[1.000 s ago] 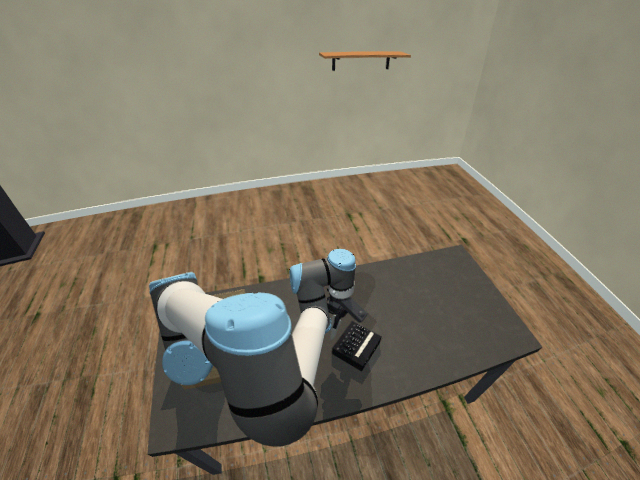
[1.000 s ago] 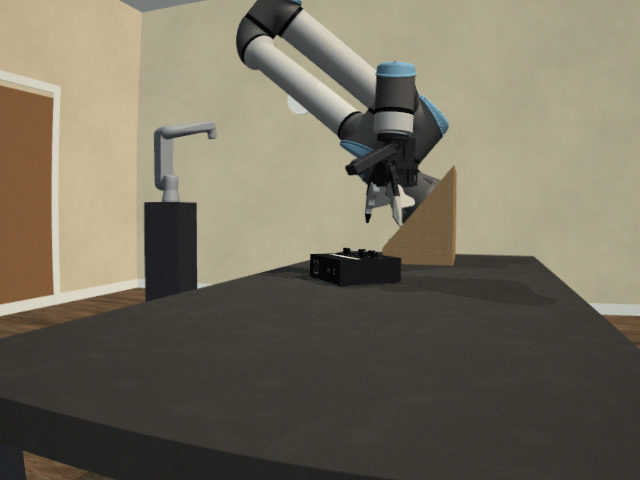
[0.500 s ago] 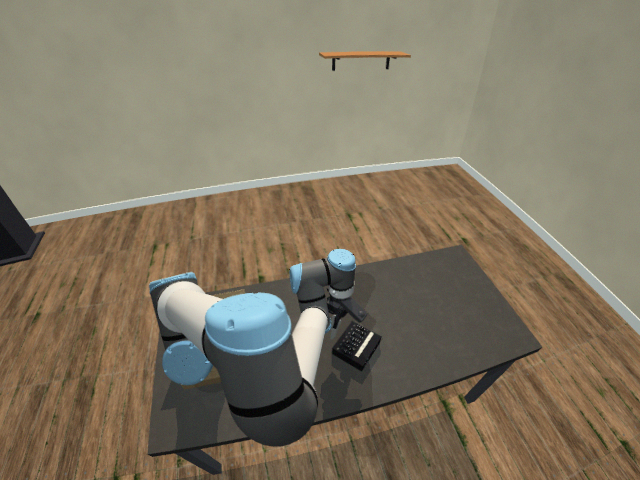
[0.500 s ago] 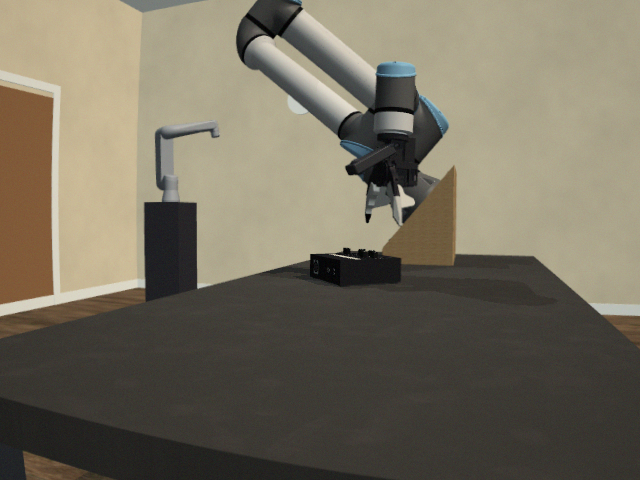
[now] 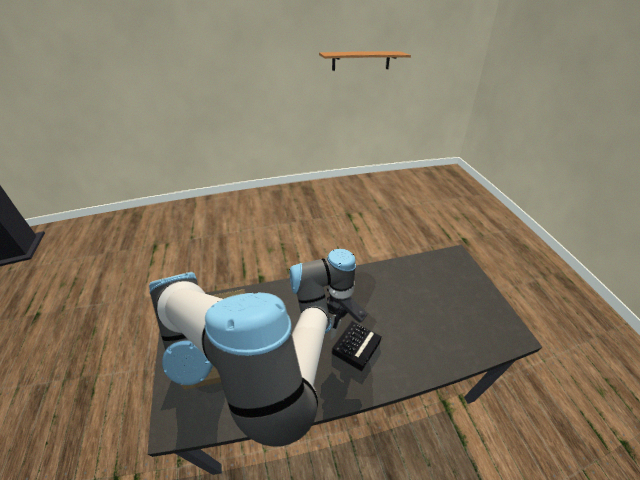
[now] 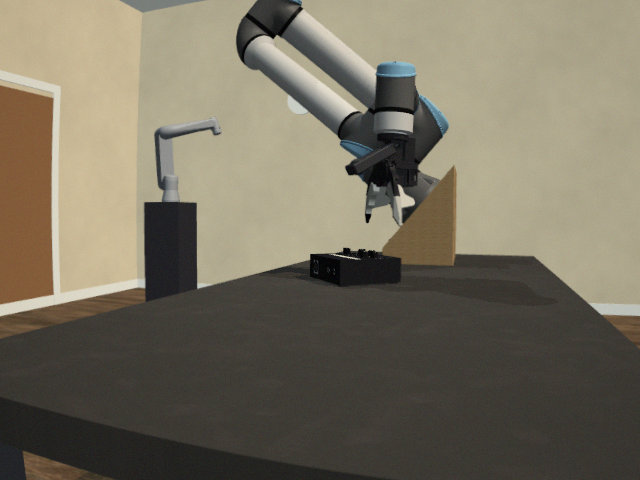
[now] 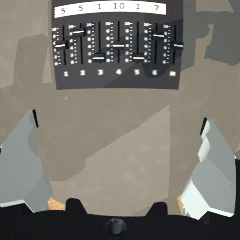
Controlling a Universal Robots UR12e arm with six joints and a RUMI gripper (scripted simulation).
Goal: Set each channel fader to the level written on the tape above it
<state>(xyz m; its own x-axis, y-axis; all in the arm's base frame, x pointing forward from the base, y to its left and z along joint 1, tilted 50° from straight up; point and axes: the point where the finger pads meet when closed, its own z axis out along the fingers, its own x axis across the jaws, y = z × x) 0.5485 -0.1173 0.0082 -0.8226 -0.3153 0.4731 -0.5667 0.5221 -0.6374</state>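
The black lighting desk (image 7: 116,45) lies on the dark table; it also shows in the top view (image 5: 357,345) and the exterior view (image 6: 355,267). A white tape (image 7: 109,8) along its top reads 5, 5, 1, 10, 1, 7. Fader 1 (image 7: 60,45) sits near the middle, fader 2 (image 7: 79,32) high, fader 3 (image 7: 98,57) low, fader 4 (image 7: 118,45) mid, fader 5 (image 7: 138,57) low, fader 6 (image 7: 158,35) high. The master fader (image 7: 177,45) sits mid. My gripper (image 6: 383,219) is open and empty, hanging above the table just short of the desk's near edge.
A tan wedge block (image 6: 430,224) stands on the table behind the gripper. A black pedestal with a grey arm (image 6: 170,248) stands off the table to the left. A wooden shelf (image 5: 364,54) hangs on the far wall.
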